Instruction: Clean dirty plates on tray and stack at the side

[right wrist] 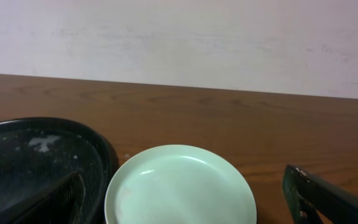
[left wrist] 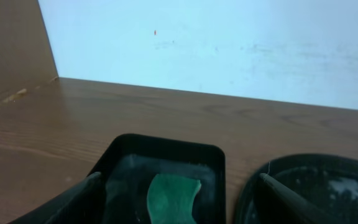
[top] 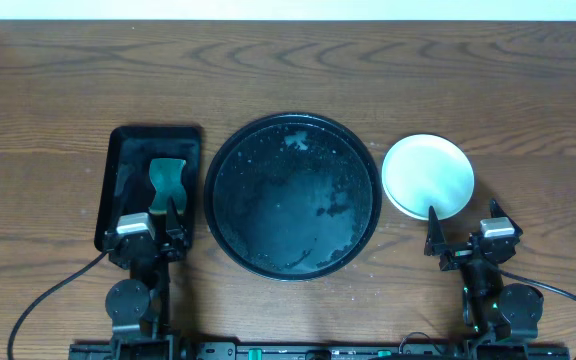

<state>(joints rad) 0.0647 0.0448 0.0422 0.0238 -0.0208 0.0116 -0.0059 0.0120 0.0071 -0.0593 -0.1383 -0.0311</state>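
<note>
Left fingers (left wrist: 284,199) and right fingers (right wrist: 328,196) gape wide, empty. Near the tabletop's right edge, a stray right swing could knock the plate.

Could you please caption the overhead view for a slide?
Pale plate right of wet round tray; green sponge in rectangular tray.

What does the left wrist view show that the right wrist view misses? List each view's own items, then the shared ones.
Only the left wrist view: the small rectangular black tray with a green wavy-edged pad lying in it, and a brown board standing at the table's left edge.
Only the right wrist view: the pale mint round plastic plate, sitting on the table beside the big tray.
Both: the large round black raised-rim tray, speckled with residue, and the wooden table.
</note>
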